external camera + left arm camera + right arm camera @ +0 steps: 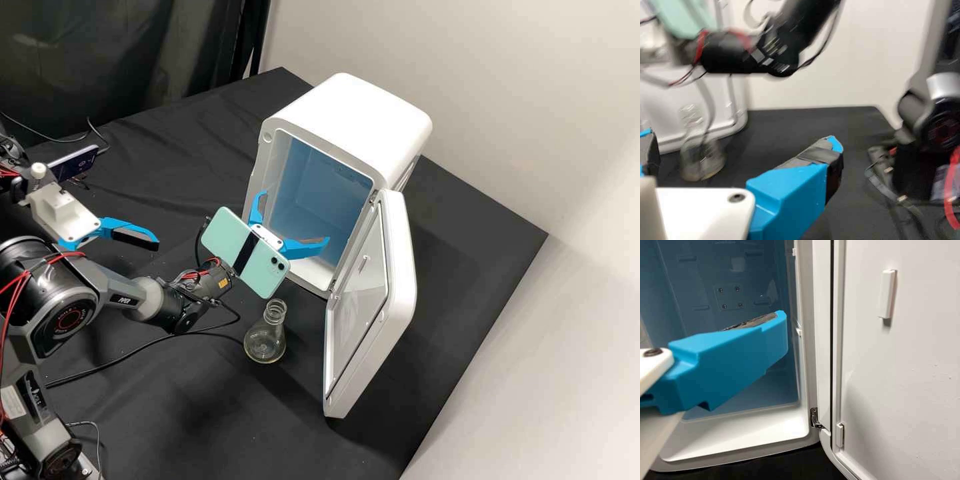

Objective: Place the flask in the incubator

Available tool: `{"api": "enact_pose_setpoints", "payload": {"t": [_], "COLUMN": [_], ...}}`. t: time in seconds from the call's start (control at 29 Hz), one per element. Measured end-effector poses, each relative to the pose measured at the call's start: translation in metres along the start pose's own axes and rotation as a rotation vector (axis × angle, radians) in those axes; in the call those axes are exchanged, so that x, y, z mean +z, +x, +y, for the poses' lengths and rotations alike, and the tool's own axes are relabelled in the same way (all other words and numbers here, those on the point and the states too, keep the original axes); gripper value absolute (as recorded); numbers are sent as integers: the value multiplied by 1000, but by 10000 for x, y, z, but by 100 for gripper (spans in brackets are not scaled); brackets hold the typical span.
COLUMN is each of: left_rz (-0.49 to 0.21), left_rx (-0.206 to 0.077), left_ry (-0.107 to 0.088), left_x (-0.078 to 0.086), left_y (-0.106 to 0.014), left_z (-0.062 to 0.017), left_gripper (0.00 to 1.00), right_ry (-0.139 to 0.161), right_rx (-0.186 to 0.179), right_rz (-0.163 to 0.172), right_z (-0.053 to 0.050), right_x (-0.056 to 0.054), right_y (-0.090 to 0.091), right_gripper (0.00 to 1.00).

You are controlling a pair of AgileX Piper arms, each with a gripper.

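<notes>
Now the open right end effector [292, 220] at the white plastic incubator [360, 113] should lower to the clear glass conical flask [265, 339] before it and grip the neck

The flask [265, 337] is clear, glossy glass, the incubator [360, 120] smooth white plastic with a faint sheen — pale blue inside — and the surface [467, 233] wears matt black cloth.
</notes>
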Motion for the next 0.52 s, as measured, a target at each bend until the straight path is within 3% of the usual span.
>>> {"api": "enact_pose_setpoints", "payload": {"t": [0.21, 0.41, 0.52], "left_rz": [136, 258, 298], "left_rx": [-13, 26, 24], "left_ry": [-17, -33, -38], "left_x": [-383, -726, -855], "left_y": [-135, -244, -276], "left_z": [-30, 32, 19], "left_gripper": [100, 100, 100], "right_ry": [0, 0, 0], "right_rx": [0, 0, 0], "right_rz": [0, 0, 0], "right_z": [0, 0, 0], "right_x": [0, 0, 0], "right_y": [0, 0, 0], "right_gripper": [100, 100, 100]}}
